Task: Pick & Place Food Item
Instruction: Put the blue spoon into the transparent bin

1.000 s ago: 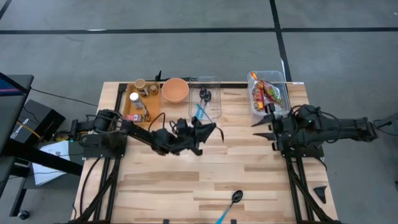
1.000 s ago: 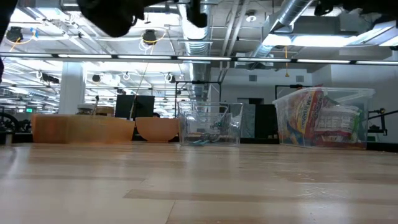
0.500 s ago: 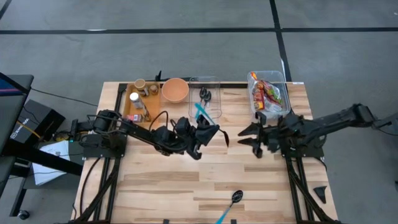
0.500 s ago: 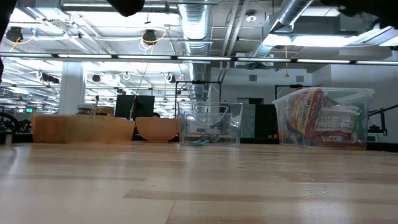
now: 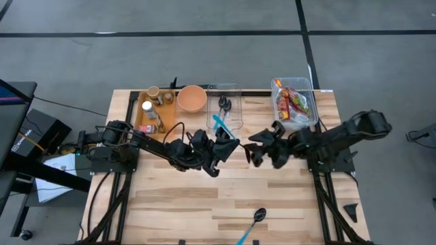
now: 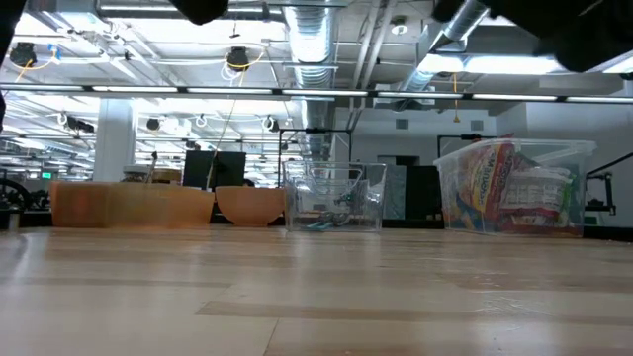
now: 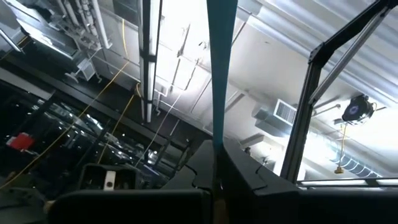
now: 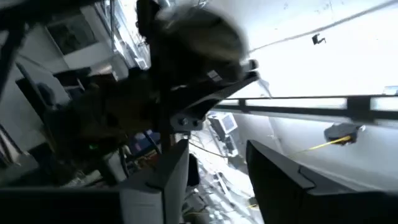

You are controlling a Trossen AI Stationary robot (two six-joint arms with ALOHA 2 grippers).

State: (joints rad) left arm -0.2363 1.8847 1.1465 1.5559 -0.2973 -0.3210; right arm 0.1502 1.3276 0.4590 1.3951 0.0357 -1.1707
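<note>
The open right end effector [image 5: 253, 151] had swung left toward the left end effector [image 5: 230, 147], clenched on a teal-handled utensil [image 5: 219, 125], suggesting a handover.

Wooden table [image 5: 204, 197]; on it spoon [image 5: 253, 222], tray [image 5: 139, 109], bowl [image 5: 192, 98], two clear bins [image 5: 225, 107].

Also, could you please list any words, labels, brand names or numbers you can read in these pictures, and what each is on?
None can be read for certain.
Snack packets in the clear bin: colourful print, too blurred to read.
White lettering on the black stand left of the table: too small to read.
Small bottles on the wooden tray: labels too small to read.
</note>
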